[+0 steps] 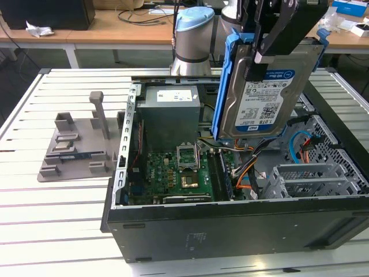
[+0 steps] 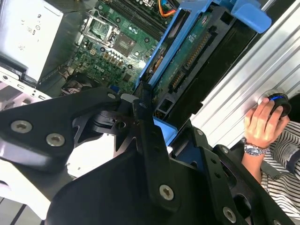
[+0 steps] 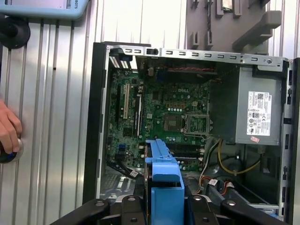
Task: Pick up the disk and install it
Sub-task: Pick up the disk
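Note:
The disk (image 1: 262, 92), a silver hard drive with a white-and-blue label in a blue plastic carrier bracket, hangs upright in the air above the open computer case (image 1: 230, 222). My gripper (image 1: 260, 56) is shut on its upper part, one black finger lying across the label. In the second wrist view the disk's green circuit-board underside (image 2: 197, 51) and blue bracket reach out from between my black fingers (image 2: 143, 124). In the first wrist view the bracket's blue edge (image 3: 164, 176) stands over the motherboard (image 3: 164, 112), with my gripper (image 3: 164, 206) clamped on either side of it.
Inside the case are a grey power supply (image 1: 170, 112), a motherboard (image 1: 173, 173), orange and blue cables (image 1: 300, 147) and a metal drive cage (image 1: 314, 179). A grey fixture (image 1: 78, 144) lies on the slatted table at the exterior view's left. A person's hand (image 2: 262, 124) rests on a round knob.

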Robot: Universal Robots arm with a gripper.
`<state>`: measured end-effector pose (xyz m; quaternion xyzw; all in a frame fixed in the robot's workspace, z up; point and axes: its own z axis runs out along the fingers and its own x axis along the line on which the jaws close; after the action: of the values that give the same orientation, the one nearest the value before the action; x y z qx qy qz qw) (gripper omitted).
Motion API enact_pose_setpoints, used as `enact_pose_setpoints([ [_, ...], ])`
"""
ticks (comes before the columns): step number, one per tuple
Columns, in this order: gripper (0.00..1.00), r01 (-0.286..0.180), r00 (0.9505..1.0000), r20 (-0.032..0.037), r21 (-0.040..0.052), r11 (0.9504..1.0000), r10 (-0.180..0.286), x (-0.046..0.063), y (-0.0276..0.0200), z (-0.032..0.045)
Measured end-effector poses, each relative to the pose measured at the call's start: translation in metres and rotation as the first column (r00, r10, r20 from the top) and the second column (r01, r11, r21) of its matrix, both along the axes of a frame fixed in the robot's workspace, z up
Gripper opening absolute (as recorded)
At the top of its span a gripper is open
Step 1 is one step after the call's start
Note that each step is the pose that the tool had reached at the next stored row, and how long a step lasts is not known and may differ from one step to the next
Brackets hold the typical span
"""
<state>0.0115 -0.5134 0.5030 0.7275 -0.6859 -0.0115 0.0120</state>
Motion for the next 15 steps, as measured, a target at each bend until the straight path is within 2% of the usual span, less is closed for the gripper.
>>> enact_pose_setpoints([
  [15,0.37,0.000,1.0000,0.0000,0.0000,1.0000,0.000,0.0049,-0.0084,-0.0014],
])
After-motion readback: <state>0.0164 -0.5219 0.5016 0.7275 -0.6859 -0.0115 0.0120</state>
